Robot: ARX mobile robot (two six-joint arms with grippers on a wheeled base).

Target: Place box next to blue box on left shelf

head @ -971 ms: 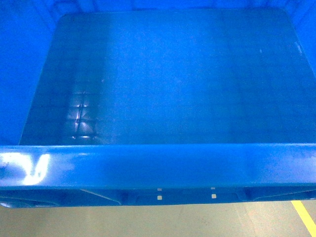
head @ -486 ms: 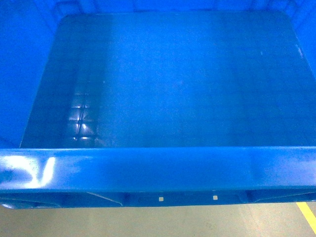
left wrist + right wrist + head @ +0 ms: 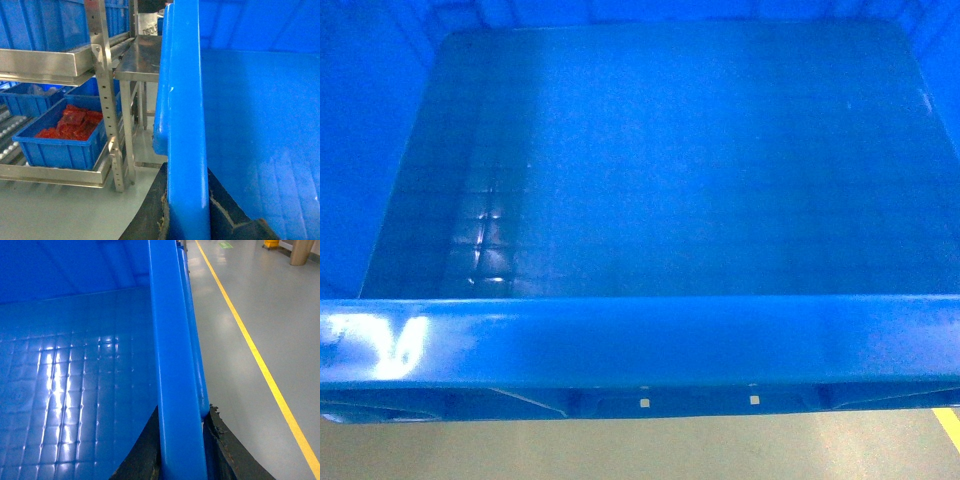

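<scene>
Box [image 3: 650,170] fills the head view, held above grey floor [image 3: 650,450]; left gripper [image 3: 187,220] and right gripper [image 3: 182,450] each clamp a side rim. Shelf [image 3: 60,60] with small bins [image 3: 65,140] stands left. Yellow line [image 3: 250,350] runs right. Box sits marginally lower in frame than before.

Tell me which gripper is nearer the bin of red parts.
Left. The left gripper clamps the box rim beside the red-parts bin; the right gripper grips the opposite rim, floor-side.
</scene>
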